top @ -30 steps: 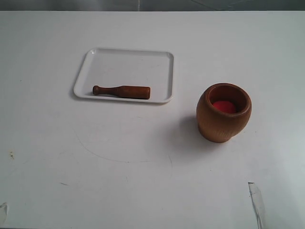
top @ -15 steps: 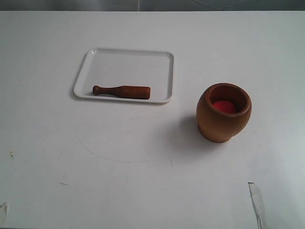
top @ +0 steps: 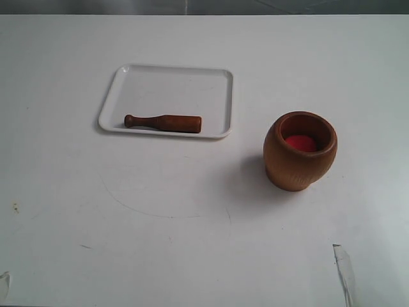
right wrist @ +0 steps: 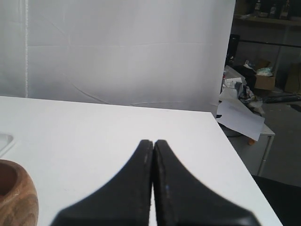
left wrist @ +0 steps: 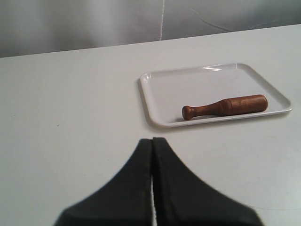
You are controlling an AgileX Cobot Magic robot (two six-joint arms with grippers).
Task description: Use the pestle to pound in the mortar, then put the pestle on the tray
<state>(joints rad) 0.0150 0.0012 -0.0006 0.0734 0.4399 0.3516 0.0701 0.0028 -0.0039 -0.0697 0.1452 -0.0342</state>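
Note:
The dark reddish-brown pestle (top: pixel 163 121) lies flat along the near side of the white tray (top: pixel 172 80), knob end pointing left. The left wrist view shows the same pestle (left wrist: pixel 225 106) on the tray (left wrist: pixel 160 89). The light-brown wooden mortar (top: pixel 300 151) stands upright on the table to the tray's right, its red bottom showing; its rim edge (right wrist: pixel 16 195) appears in the right wrist view. My left gripper (left wrist: pixel 152 139) is shut with nothing in it, well short of the tray. My right gripper (right wrist: pixel 153 141) is also shut and empty, beside the mortar. Neither gripper appears in the exterior view.
The white table (top: pixel 192 224) carries a faint curved pencil-like line in front of the tray. Bits of tape (top: pixel 344 268) sit near the front right edge. In the right wrist view the table's edge (right wrist: pixel 240 160) drops off beside a cluttered room.

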